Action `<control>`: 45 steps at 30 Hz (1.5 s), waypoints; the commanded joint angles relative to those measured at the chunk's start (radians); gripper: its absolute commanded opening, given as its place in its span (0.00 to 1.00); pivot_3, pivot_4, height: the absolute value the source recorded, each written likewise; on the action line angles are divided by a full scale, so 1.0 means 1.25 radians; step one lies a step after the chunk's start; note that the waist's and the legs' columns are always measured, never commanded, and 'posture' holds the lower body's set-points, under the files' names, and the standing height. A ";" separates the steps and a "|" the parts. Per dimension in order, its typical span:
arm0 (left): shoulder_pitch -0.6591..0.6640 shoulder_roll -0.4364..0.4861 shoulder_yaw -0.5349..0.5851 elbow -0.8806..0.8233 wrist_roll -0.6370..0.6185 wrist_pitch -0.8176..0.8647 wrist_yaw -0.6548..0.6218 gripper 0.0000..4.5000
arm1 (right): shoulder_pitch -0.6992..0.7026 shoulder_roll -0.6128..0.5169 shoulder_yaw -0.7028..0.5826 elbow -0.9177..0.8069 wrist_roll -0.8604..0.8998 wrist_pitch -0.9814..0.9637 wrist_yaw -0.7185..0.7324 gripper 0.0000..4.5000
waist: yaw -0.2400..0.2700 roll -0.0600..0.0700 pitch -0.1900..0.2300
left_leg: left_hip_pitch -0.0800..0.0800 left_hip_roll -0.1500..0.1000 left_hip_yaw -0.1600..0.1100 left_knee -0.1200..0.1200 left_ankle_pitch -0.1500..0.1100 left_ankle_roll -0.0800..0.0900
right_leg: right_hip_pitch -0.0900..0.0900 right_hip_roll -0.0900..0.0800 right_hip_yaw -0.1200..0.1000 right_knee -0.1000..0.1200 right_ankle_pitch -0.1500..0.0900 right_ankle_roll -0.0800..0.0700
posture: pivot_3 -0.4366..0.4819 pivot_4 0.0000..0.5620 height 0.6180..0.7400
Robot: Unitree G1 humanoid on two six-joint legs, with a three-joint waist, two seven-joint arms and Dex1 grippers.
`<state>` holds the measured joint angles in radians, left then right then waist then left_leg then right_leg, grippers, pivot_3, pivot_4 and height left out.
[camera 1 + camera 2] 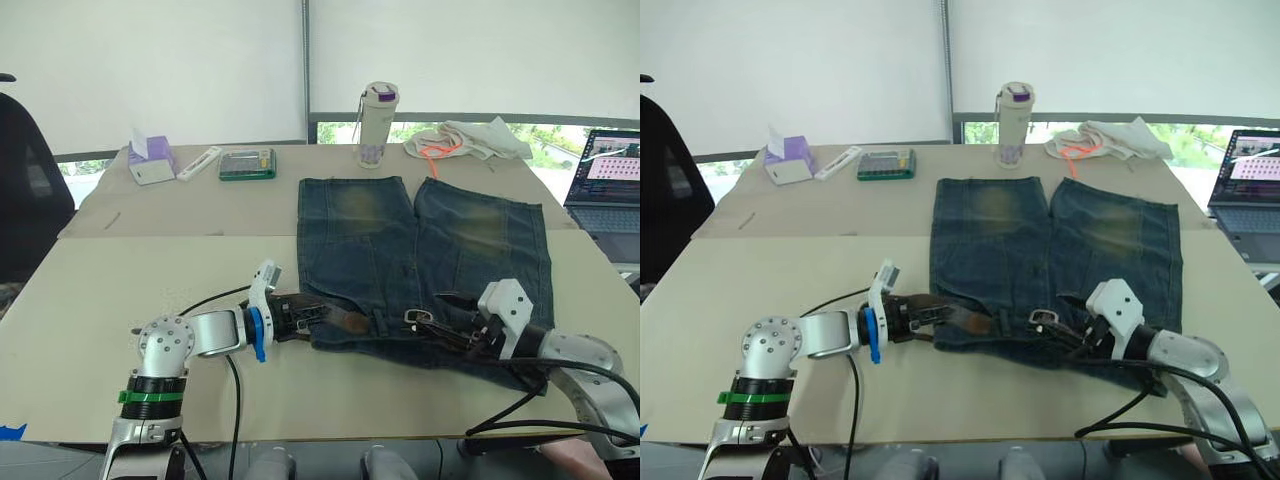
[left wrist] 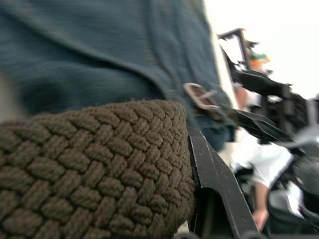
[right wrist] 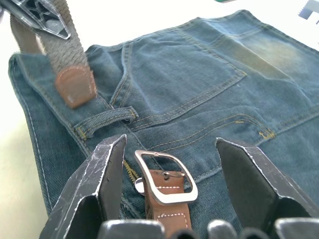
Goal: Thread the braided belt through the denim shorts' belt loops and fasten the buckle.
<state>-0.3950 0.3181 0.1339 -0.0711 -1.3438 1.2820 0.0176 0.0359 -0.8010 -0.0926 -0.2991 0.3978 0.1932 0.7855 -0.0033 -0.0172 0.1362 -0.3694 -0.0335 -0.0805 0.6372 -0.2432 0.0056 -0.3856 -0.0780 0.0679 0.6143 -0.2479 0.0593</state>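
The denim shorts (image 1: pixel 420 240) lie flat on the table, waistband toward me. My left gripper (image 1: pixel 312 316) is at the waistband's left end, shut on the braided belt (image 2: pixel 89 174) just behind its brown leather tip (image 3: pixel 76 85). The tip hovers just short of a belt loop (image 3: pixel 107 117). The silver buckle (image 3: pixel 164 174) rests on the waistband near the fly. My right gripper (image 3: pixel 170 145) is open, one finger on each side of the buckle and not touching it. The belt's middle stretch is hidden.
Along the table's far edge stand a white bottle (image 1: pixel 377 125), a green box (image 1: pixel 247 164), a tissue box (image 1: pixel 148 158) and a white cloth with orange cord (image 1: pixel 470 140). A laptop (image 1: pixel 608 180) sits at the right. A black chair (image 1: pixel 25 190) stands at the left.
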 commanded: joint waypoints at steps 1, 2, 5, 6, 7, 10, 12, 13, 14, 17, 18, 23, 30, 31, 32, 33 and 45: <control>0.013 -0.038 0.015 -0.045 -0.050 0.003 0.107 0.00 | -0.014 0.013 -0.009 -0.025 -0.012 -0.019 0.004 0.71 | 0.003 0.000 0.000 | 0.000 0.000 0.000 0.000 0.000 0.000 | 0.000 0.000 0.000 0.000 0.000 0.000 | 0.48 0.27 1.00; 0.020 -0.050 0.017 -0.050 -0.062 0.003 0.139 0.00 | -0.016 0.017 -0.009 -0.029 -0.013 -0.017 0.003 0.71 | 0.005 0.000 0.000 | 0.000 0.000 0.000 0.000 0.000 0.000 | 0.000 0.000 0.000 0.000 0.000 0.000 | 0.48 0.27 1.00; 0.037 -0.093 0.019 -0.060 -0.097 -0.014 0.252 0.00 | -0.017 0.025 -0.010 -0.033 -0.020 -0.015 0.007 0.71 | 0.009 0.000 0.000 | 0.000 0.000 0.000 0.000 0.000 -0.001 | 0.000 0.000 0.000 0.000 0.000 0.000 | 0.48 0.27 1.00; 0.045 -0.108 0.018 -0.064 -0.122 -0.023 0.281 0.00 | -0.012 0.028 -0.010 -0.036 -0.023 -0.017 0.008 0.71 | 0.011 0.000 0.000 | 0.000 0.000 0.000 0.000 0.000 -0.001 | 0.000 0.000 0.000 0.000 0.000 0.000 | 0.48 0.27 1.00; 0.053 -0.122 0.017 -0.069 -0.144 -0.034 0.307 0.00 | -0.006 0.031 -0.010 -0.037 -0.025 -0.020 0.009 0.71 | 0.012 0.000 0.000 | 0.000 0.000 0.000 0.000 0.000 -0.001 | 0.000 0.000 0.001 0.000 0.000 0.000 | 0.48 0.27 1.00; 0.073 -0.147 0.001 -0.076 -0.205 -0.058 0.365 0.00 | 0.006 0.036 -0.012 -0.039 -0.031 -0.026 0.011 0.71 | 0.012 0.000 0.000 | 0.000 0.000 0.000 0.000 0.000 -0.001 | 0.000 -0.001 0.001 0.000 0.000 0.000 | 0.48 0.27 1.00; 0.086 -0.162 -0.014 -0.079 -0.227 -0.078 0.404 0.00 | 0.015 0.038 -0.015 -0.042 -0.033 -0.028 0.015 0.71 | 0.013 0.000 0.000 | 0.000 0.000 0.000 0.000 0.000 -0.001 | 0.000 -0.001 0.001 0.000 0.000 0.000 | 0.48 0.27 1.00; 0.090 -0.173 -0.023 -0.081 -0.230 -0.091 0.417 0.00 | 0.021 0.039 -0.017 -0.042 -0.034 -0.030 0.017 0.71 | 0.013 0.000 0.000 | 0.000 -0.001 0.000 0.000 0.001 -0.002 | 0.000 -0.001 0.001 0.000 0.000 0.000 | 0.48 0.27 1.00; 0.093 -0.191 -0.033 -0.080 -0.224 -0.108 0.437 0.00 | 0.030 0.039 -0.020 -0.044 -0.035 -0.031 0.020 0.71 | 0.013 0.000 0.000 | 0.000 -0.001 0.000 0.000 0.001 -0.003 | 0.000 -0.001 0.001 -0.001 0.000 0.000 | 0.48 0.27 1.00; 0.092 -0.224 -0.056 -0.081 -0.211 -0.145 0.458 0.00 | 0.047 0.039 -0.028 -0.053 -0.031 -0.027 0.021 0.71 | 0.016 0.000 0.000 | 0.000 -0.002 0.000 0.000 0.001 -0.003 | 0.001 -0.001 0.000 -0.001 0.001 0.000 | 0.48 0.27 1.00; 0.090 -0.236 -0.060 -0.081 -0.203 -0.162 0.458 0.00 | 0.053 0.039 -0.031 -0.060 -0.025 -0.021 0.021 0.71 | 0.015 0.000 0.000 | 0.000 -0.002 0.000 0.000 0.001 -0.003 | 0.001 -0.001 0.000 -0.001 0.001 0.000 | 0.48 0.27 1.00; 0.096 -0.279 -0.090 -0.069 -0.182 -0.199 0.431 0.00 | 0.096 0.017 -0.039 -0.119 0.033 0.079 0.030 0.71 | 0.015 -0.002 0.001 | 0.000 -0.002 0.000 0.000 0.001 -0.003 | 0.001 0.000 0.000 -0.002 0.001 0.000 | 0.48 0.27 1.00; 0.079 -0.282 -0.134 -0.021 -0.106 -0.192 0.352 0.00 | 0.045 -0.024 -0.023 -0.164 0.120 0.335 -0.002 0.71 | 0.012 -0.003 0.001 | -0.001 -0.002 0.001 0.000 0.001 -0.003 | 0.001 0.000 0.000 -0.002 0.001 0.000 | 0.48 0.27 1.00; 0.077 -0.280 -0.141 -0.017 -0.093 -0.189 0.338 0.00 | 0.029 -0.019 -0.019 -0.162 0.124 0.366 -0.017 0.71 | 0.012 -0.003 0.001 | -0.001 -0.002 0.001 0.000 0.001 -0.003 | 0.001 0.000 0.000 -0.002 0.001 0.000 | 0.48 0.27 1.00; 0.076 -0.280 -0.148 -0.009 -0.080 -0.185 0.323 0.00 | 0.007 -0.009 -0.015 -0.155 0.136 0.408 -0.037 0.71 | 0.013 -0.003 0.001 | -0.001 -0.002 0.001 0.000 0.001 -0.003 | 0.001 0.000 0.000 -0.002 0.001 0.000 | 0.48 0.27 1.00; 0.075 -0.278 -0.153 -0.005 -0.063 -0.185 0.304 0.00 | -0.010 0.002 -0.014 -0.153 0.151 0.443 -0.055 0.71 | 0.013 -0.003 0.001 | -0.001 -0.002 0.001 0.000 0.001 -0.003 | 0.001 0.000 0.000 -0.002 0.001 0.000 | 0.48 0.27 1.00; 0.082 -0.290 -0.136 0.012 0.035 -0.169 0.227 0.00 | -0.092 0.101 0.005 -0.158 0.212 0.705 -0.206 0.71 | 0.019 -0.002 0.001 | -0.002 -0.002 0.001 0.000 0.001 -0.003 | 0.001 0.000 0.000 -0.003 0.001 0.000 | 0.48 0.27 1.00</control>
<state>-0.2966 -0.0354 -0.0383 -0.0626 -1.3115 1.0555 0.3131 -0.0730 -0.6883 -0.0855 -0.4787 0.6455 1.0393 0.5518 0.0201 -0.0200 0.1371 -0.3716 -0.0365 -0.0792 0.6376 -0.2415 0.0018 -0.3844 -0.0783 0.0672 0.6108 -0.2473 0.0597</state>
